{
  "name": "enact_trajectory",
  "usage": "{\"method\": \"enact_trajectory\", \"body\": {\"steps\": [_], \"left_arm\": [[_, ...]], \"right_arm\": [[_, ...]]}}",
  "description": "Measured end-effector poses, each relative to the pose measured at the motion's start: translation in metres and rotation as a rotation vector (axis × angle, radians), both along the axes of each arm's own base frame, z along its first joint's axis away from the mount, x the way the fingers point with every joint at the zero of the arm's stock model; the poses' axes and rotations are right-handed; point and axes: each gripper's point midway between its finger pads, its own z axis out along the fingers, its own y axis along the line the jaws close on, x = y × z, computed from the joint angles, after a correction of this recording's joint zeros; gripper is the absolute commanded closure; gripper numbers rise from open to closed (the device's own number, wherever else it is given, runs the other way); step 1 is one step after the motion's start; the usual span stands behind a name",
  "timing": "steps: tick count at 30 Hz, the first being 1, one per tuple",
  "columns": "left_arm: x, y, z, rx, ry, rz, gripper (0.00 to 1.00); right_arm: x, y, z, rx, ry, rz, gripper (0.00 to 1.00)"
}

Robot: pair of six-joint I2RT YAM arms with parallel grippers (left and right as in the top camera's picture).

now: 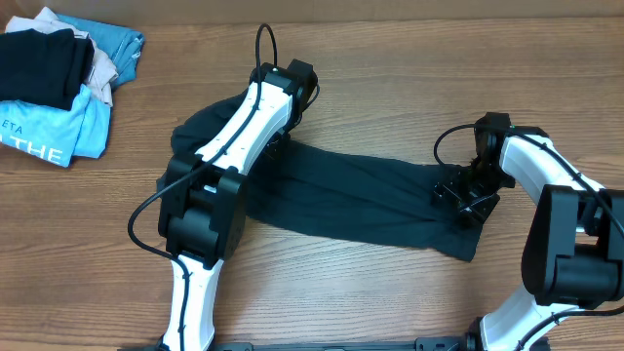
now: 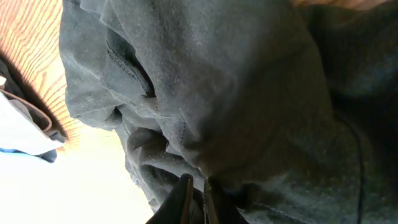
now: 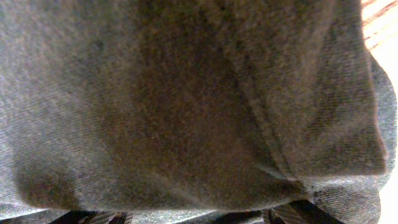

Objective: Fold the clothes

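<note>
The clothes (image 1: 361, 200) are one dark navy-teal garment, drawn out in a wrinkled band across the middle of the wooden table. No lettering shows on this garment. My left gripper (image 1: 280, 146) is at the band's bunched left end. In the left wrist view its fingers (image 2: 198, 193) are pressed together on a fold of the cloth (image 2: 236, 93). My right gripper (image 1: 465, 198) sits on the band's right end. In the right wrist view the cloth (image 3: 186, 93) fills the frame, and the ribbed fingers (image 3: 186, 218) show far apart at the bottom edge.
A pile of other clothes lies at the back left: a black folded garment (image 1: 39, 63), a light-blue shirt printed "THE" (image 1: 49, 132) and another blue piece (image 1: 112, 44). Bare wooden table (image 1: 390, 78) lies behind and in front of the band.
</note>
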Motion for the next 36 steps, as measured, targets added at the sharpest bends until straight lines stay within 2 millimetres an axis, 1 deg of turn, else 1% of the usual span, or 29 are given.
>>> {"method": "enact_trajectory", "body": {"steps": [1, 4, 6, 8, 12, 15, 17, 18, 20, 22, 24, 25, 27, 28, 29, 31, 32, 33, 34, 36], "left_arm": [[-0.001, 0.0, 0.0, 0.003, 0.004, -0.004, 0.0], [-0.002, -0.002, 0.0, 0.005, 0.012, -0.017, 0.0], [-0.001, -0.01, -0.002, -0.025, 0.004, -0.021, 0.0], [-0.001, -0.013, -0.004, -0.045, 0.008, -0.019, 0.0], [-0.009, -0.018, -0.005, -0.081, 0.052, -0.022, 0.0], [-0.015, -0.03, -0.005, -0.157, 0.107, -0.078, 0.0], [-0.012, -0.037, -0.006, -0.192, 0.107, -0.112, 0.0], [-0.009, -0.041, -0.009, -0.212, 0.101, -0.137, 0.02], [-0.01, -0.041, -0.015, -0.213, 0.108, -0.151, 0.05], [-0.009, -0.04, -0.018, -0.208, 0.103, -0.159, 0.08], [-0.004, -0.039, -0.019, -0.208, 0.085, -0.161, 0.16], [-0.003, -0.037, -0.019, -0.205, 0.083, -0.16, 0.16], [0.0, -0.026, -0.018, -0.194, 0.078, -0.138, 0.18], [0.002, -0.018, -0.018, -0.192, 0.075, -0.119, 0.2], [0.004, -0.01, -0.018, -0.193, 0.073, -0.096, 0.24], [0.006, 0.001, -0.019, -0.208, 0.073, -0.063, 0.39], [0.006, 0.003, -0.019, -0.212, 0.072, -0.054, 0.41], [0.007, 0.003, -0.019, -0.213, 0.072, -0.052, 0.5], [0.007, 0.003, -0.019, -0.213, 0.073, -0.053, 0.55], [0.006, 0.003, -0.019, -0.216, 0.074, -0.054, 0.56]], "right_arm": [[0.0, 0.0, 0.0, 0.0, 0.0, 0.0, 0.33], [0.001, 0.0, 0.0, 0.0, -0.003, 0.0, 0.33], [0.001, 0.0, 0.0, 0.0, -0.003, -0.001, 0.33], [0.0, 0.0, 0.0, 0.0, -0.001, -0.001, 0.32], [0.001, 0.0, 0.0, 0.0, -0.002, -0.001, 0.32], [0.0, 0.0, 0.0, 0.0, -0.001, -0.001, 0.32], [0.0, 0.0, 0.0, 0.0, 0.0, 0.0, 0.32], [0.0, 0.0, 0.0, 0.0, 0.0, 0.0, 0.32], [0.0, 0.0, 0.0, 0.0, 0.0, 0.0, 0.32], [0.0, 0.0, 0.0, 0.0, 0.0, -0.001, 0.32], [0.0, 0.0, 0.0, 0.001, 0.0, -0.001, 0.32], [0.0, 0.0, 0.0, 0.001, 0.0, 0.0, 0.32], [0.0, 0.0, 0.0, 0.001, 0.0, -0.001, 0.32], [0.0, 0.0, 0.0, 0.001, 0.0, -0.001, 0.32], [0.0, 0.0, 0.0, 0.001, -0.001, -0.001, 0.32], [0.0, 0.0, 0.0, 0.002, -0.001, 0.0, 0.32], [0.0, 0.0, 0.0, 0.002, -0.001, -0.001, 0.32], [0.0, 0.0, 0.0, 0.002, -0.001, -0.001, 0.31], [0.0, 0.0, 0.0, 0.002, -0.002, -0.001, 0.32], [0.0, 0.0, 0.0, 0.002, -0.002, -0.001, 0.32]]}}
